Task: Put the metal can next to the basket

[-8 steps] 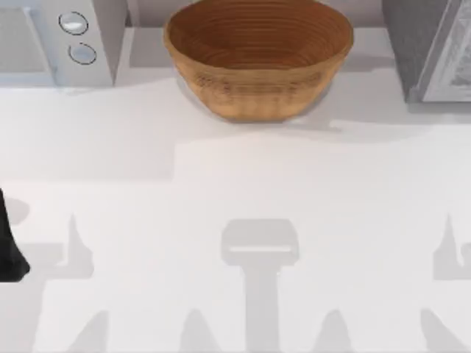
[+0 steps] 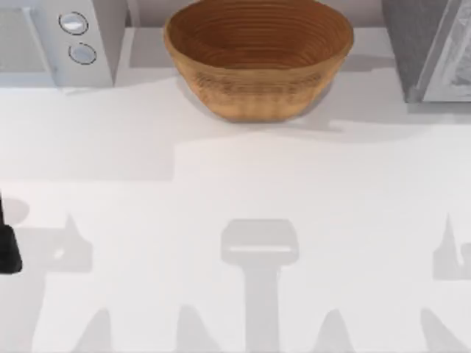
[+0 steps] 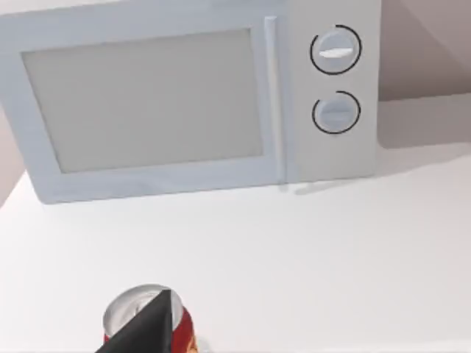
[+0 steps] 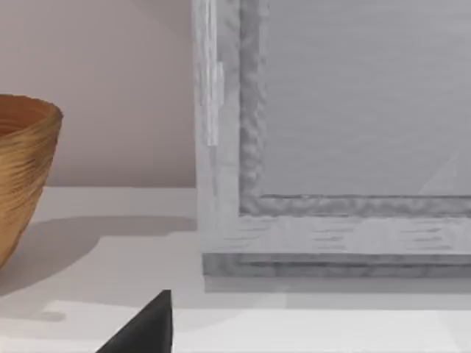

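The metal can (image 3: pixel 122 313), red with a silver top, stands on the white table in the left wrist view, in front of the microwave. A black part of my left gripper (image 3: pixel 146 329) overlaps the can's near side, and I cannot tell whether it touches it. My left arm (image 2: pixel 7 250) is a dark piece at the top view's left edge. The basket (image 2: pixel 257 62), a large tan woven bowl, sits at the back middle of the table, and its side (image 4: pixel 22 169) shows again in the right wrist view. A black tip of my right gripper (image 4: pixel 147 327) hangs low over the table near the grey appliance.
A white microwave (image 2: pixel 55 40) with two round knobs stands at the back left, left of the basket. A grey appliance (image 2: pixel 430 48) stands at the back right. The white table (image 2: pixel 235 191) stretches wide in front of the basket, crossed by grey shadows.
The dark piece of my left arm at the top view's left edge has drawn back a little toward that edge. The basket has not moved.
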